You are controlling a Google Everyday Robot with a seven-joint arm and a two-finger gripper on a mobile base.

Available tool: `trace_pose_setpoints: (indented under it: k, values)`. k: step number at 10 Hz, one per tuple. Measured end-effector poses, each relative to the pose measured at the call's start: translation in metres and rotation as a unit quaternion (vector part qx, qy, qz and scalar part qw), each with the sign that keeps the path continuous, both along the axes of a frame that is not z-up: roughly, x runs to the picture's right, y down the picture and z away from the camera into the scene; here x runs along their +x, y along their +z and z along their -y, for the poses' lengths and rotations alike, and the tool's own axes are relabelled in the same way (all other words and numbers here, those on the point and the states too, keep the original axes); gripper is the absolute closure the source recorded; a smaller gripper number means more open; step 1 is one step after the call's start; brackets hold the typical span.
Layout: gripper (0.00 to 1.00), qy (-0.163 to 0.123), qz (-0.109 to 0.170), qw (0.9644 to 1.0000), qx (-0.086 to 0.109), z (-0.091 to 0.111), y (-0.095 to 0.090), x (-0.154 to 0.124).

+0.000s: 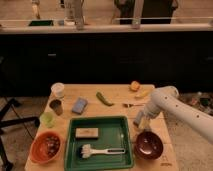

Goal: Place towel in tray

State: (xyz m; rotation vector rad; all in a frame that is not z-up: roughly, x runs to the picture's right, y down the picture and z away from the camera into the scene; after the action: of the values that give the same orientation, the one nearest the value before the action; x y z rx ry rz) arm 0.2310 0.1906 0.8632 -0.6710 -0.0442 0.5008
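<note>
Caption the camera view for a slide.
Robot gripper hangs just right of the green tray, which holds a brush.
</note>
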Motion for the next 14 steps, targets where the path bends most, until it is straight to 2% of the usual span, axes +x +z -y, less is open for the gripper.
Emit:
trace_pose_setpoints:
  k: [3,6,10,12,14]
  values:
    - [0.22,-0.005,0.001,0.9999,-0.011,-0.010,0.011,-0.008]
    - [0.47,-0.008,0.003,0.9998,-0.020,-0.016,0.016,-0.006]
    - [0.90,-0.010,0.003,0.9997,-0.022,-0.012,0.013,-0.004]
    - [1.00,-0.013,0.004,0.9996,-0.026,-0.015,0.011,-0.005]
    - [1.00,-0.013,0.003,0.9996,-0.027,-0.015,0.011,-0.004]
